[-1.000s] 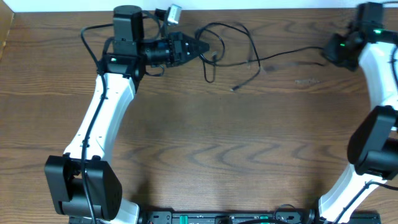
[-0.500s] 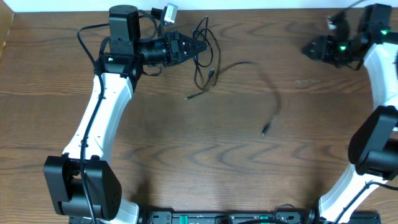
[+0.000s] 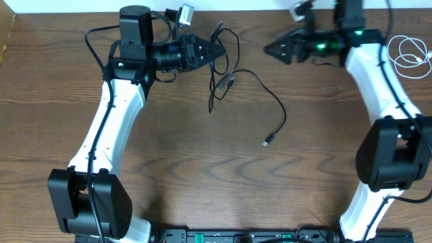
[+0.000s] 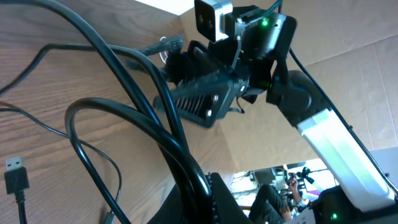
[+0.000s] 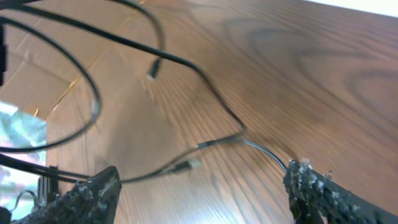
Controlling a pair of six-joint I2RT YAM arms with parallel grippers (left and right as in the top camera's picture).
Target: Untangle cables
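While my left gripper (image 3: 217,52) stands clamped on the black cable (image 3: 283,111), my right gripper (image 3: 268,49) — fingers wide apart, empty — hangs right of that left gripper; the white cable (image 3: 407,52) lies coiled farther right.

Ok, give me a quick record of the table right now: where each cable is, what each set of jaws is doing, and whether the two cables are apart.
black cable: sprawled loose at the back middle of the table, pinched at the left jaws
plug end: free, lying toward the table's centre
white cable: coiled at the far right, beside the right arm
cables touching: no, well apart
left jaws: shut on the black cable
right jaws: open, empty, near the back edge, pointing toward the black cable
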